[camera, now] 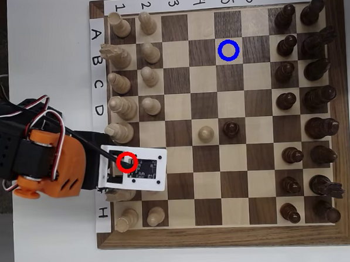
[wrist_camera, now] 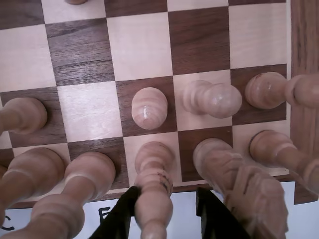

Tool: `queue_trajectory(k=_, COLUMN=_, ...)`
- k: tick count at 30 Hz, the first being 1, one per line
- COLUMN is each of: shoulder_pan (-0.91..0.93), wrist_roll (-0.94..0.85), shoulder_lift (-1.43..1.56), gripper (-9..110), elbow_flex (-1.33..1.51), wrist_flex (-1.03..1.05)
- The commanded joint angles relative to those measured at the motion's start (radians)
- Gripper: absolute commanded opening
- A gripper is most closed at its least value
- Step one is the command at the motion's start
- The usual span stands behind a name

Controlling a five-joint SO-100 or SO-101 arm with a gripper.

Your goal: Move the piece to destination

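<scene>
The bishop (wrist_camera: 153,191) stands on the board's back row, between the two dark fingers of the claw (wrist_camera: 167,211) — spread, not yet gripping. Close squarely on its stem, clear of the neighbouring pawn (wrist_camera: 149,107), then lift straight before heading for the blue ring (camera: 228,51).

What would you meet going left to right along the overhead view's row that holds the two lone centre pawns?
Tall pale wooden piece, pale round-headed pawn, dark brown pawn, tall dark brown piece.

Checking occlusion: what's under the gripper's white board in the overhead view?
In the overhead view, the white board covers those squares; only a pale piece shows inside the red ring. The pieces beneath are otherwise hidden.
</scene>
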Motion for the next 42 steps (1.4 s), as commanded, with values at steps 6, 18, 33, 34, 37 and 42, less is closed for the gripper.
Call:
queue_trajectory(k=6, shoulder_pan=0.003, wrist_roll=-0.005, shoulder_lift=-0.009, gripper=14, elbow_flex=0.009, wrist_flex=-0.011)
queue_trajectory(k=18, shoulder_pan=-0.017, wrist_roll=0.0, shoulder_lift=-0.005, gripper=14, elbow_flex=0.011, wrist_flex=-0.012)
queue_trajectory(k=33, shoulder_pan=-0.038, wrist_roll=0.006, shoulder_lift=0.011, gripper=14, elbow_flex=0.023, wrist_flex=0.006)
queue_trajectory(k=34, shoulder_pan=-0.04, wrist_roll=0.008, shoulder_lift=0.009, gripper=14, elbow_flex=0.026, wrist_flex=0.005)
queue_trajectory(k=37, shoulder_pan=-0.046, wrist_roll=0.012, shoulder_lift=0.005, gripper=14, elbow_flex=0.031, wrist_flex=0.0)
queue_trajectory(k=42, shoulder_pan=-0.046, wrist_roll=0.015, shoulder_lift=0.006, gripper=13, elbow_flex=0.04, wrist_flex=-0.017)
